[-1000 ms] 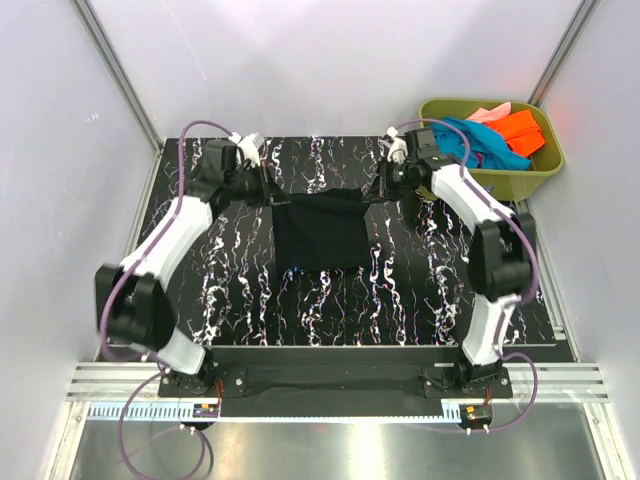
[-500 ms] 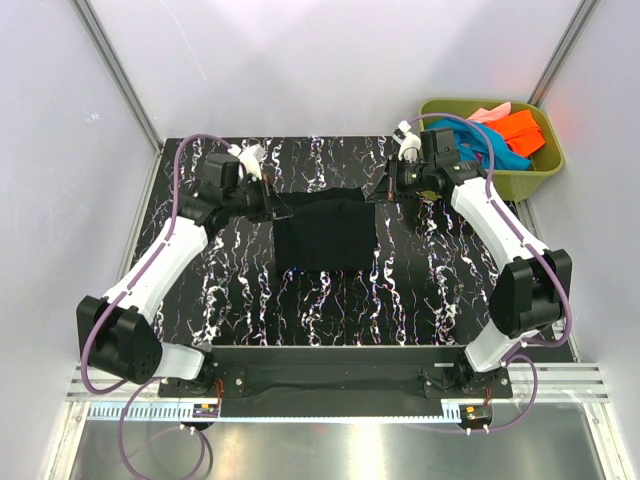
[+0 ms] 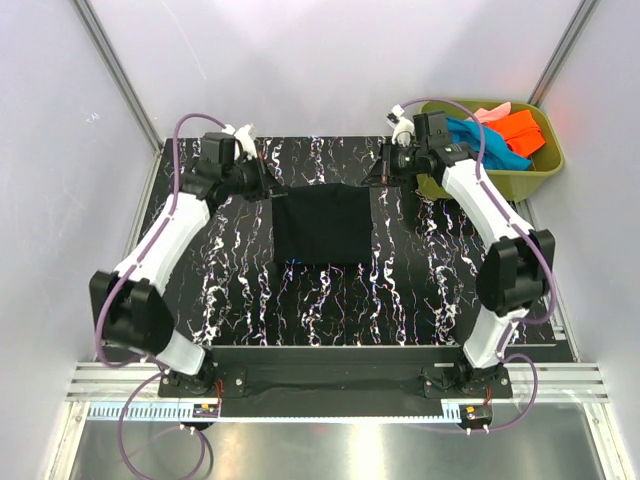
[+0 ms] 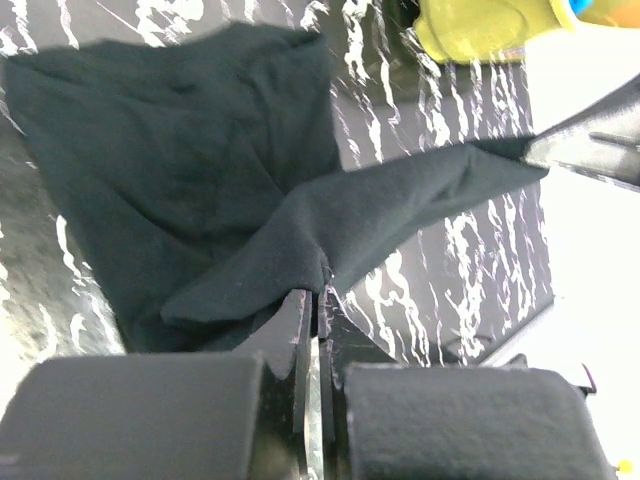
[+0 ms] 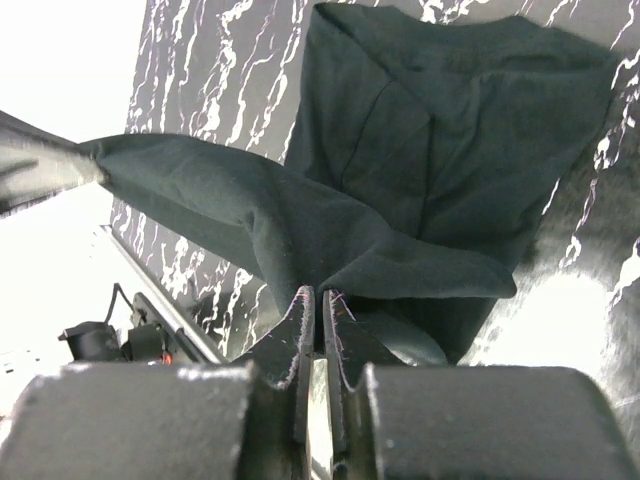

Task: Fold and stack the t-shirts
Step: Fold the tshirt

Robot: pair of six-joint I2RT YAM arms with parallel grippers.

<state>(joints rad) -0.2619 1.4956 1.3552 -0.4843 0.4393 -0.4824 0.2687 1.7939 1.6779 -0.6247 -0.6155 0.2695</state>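
Both clenched, the left end effector (image 3: 272, 190) and right end effector (image 3: 380, 180) each pinch a far corner of the black t-shirt (image 3: 322, 228), lifting that edge off the tabletop (image 3: 420, 290). I'd bring them toward me level and in step, edge taut, so the corners land square. The held edge runs left-right, and the body trails toward the arm bases.

No legible text, label, brand or number anywhere.

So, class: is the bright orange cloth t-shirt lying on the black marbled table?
No, the bright orange t-shirt sits inside the olive-green plastic tub.
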